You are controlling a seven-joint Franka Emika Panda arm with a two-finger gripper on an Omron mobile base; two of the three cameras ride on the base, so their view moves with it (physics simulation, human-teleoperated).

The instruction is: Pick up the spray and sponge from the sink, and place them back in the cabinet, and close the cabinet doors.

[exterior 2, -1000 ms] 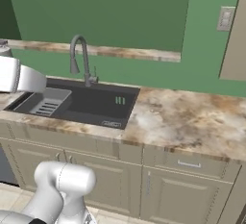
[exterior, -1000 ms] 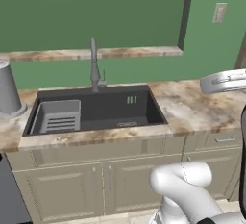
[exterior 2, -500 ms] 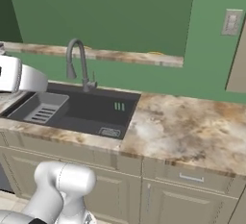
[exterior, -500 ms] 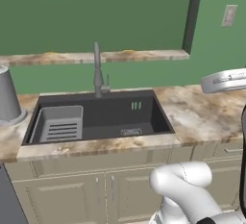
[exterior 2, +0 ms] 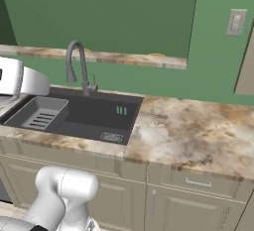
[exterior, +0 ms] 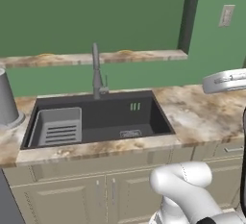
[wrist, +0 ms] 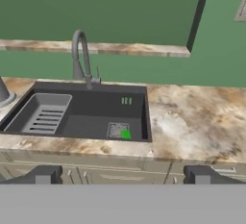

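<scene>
Green wall behind a marbled counter [wrist: 192, 122]; sink [wrist: 134, 98] left of centre in hand view, faucet [wrist: 80, 55] at its back edge, ribbed tray [wrist: 41, 115] at its left. Small green object, probably the sponge [wrist: 126, 134], lies by the drain, lower middle of frame. Spray not identifiable. End effector [wrist: 122, 175] spread apart, empty, well short of basin, likely approaching.

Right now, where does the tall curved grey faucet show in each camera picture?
Left base view: the tall curved grey faucet rises left of centre, behind the dark-grey sink.
Right base view: faucet at upper left, behind the sink.
Hand view: faucet upper left of centre.
Shared landmark: the grey ribbed tray in the sink's left half.
</scene>
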